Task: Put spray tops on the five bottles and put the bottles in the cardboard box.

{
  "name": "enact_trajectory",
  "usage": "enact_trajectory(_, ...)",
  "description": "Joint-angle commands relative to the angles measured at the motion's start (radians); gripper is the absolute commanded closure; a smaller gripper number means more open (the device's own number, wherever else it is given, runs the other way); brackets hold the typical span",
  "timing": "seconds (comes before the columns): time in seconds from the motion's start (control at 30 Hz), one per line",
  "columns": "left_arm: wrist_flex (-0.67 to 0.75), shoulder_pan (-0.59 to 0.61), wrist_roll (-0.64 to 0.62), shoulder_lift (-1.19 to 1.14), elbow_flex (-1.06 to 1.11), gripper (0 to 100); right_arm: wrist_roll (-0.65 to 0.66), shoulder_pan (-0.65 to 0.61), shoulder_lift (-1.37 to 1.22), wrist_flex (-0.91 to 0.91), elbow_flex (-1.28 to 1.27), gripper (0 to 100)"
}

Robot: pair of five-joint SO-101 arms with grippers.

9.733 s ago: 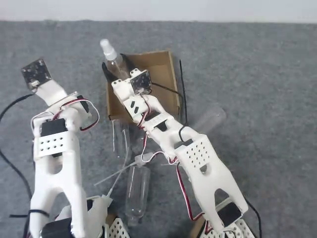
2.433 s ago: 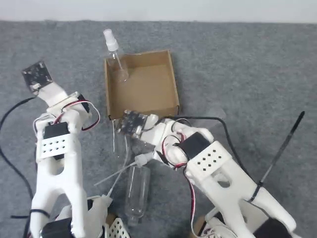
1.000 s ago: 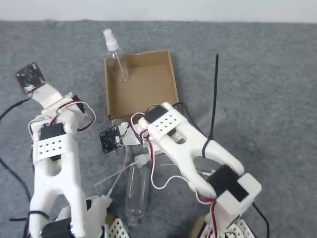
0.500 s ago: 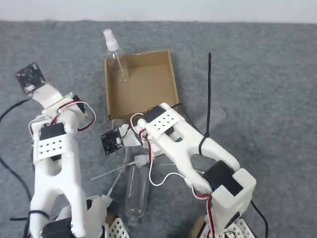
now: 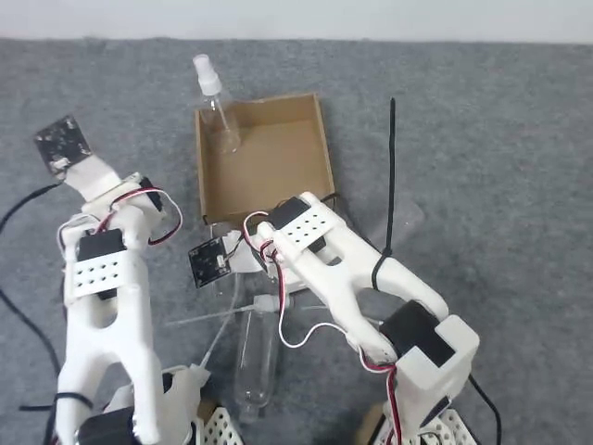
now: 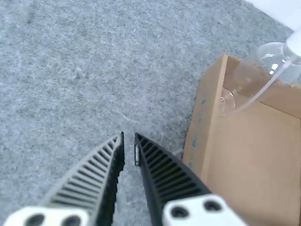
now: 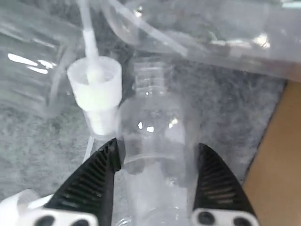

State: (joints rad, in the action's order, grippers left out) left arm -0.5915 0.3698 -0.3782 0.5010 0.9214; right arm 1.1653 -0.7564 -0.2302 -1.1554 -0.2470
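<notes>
Carpet — grey, nubbly — carries the cardboard box, one capped bottle leaning in its corner. Your right gripper is closed on a clear threaded-neck bottle lying beside the box: fitting the white spray top alongside looks next. Your left gripper is nearly closed, empty.
</notes>
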Motion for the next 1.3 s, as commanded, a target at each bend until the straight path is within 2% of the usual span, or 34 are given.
enact_trajectory(0.0, 0.032, -0.005, -0.006, 0.048, -0.022, 97, -0.095, 0.036, 0.024, -0.024, 0.055, 89.0)
enact_trajectory(0.27, 0.031, 0.002, -0.006, 0.052, -0.022, 97, -0.16, 0.036, 0.022, -0.028, 0.055, 87.9)
enact_trajectory(0.5, 0.031, 0.003, -0.006, 0.052, -0.022, 97, -0.181, 0.033, 0.022, -0.027, 0.052, 69.9)
enact_trajectory(0.93, 0.032, 0.002, -0.005, 0.052, -0.024, 97, -0.183, 0.015, -0.013, 0.058, 0.031, 69.9)
enact_trajectory(1.03, 0.032, 0.002, -0.005, 0.052, -0.024, 97, -0.184, 0.015, -0.012, 0.058, 0.031, 72.0)
enact_trajectory(1.27, 0.032, 0.002, -0.005, 0.052, -0.024, 97, -0.184, 0.016, -0.008, 0.062, 0.034, 89.4)
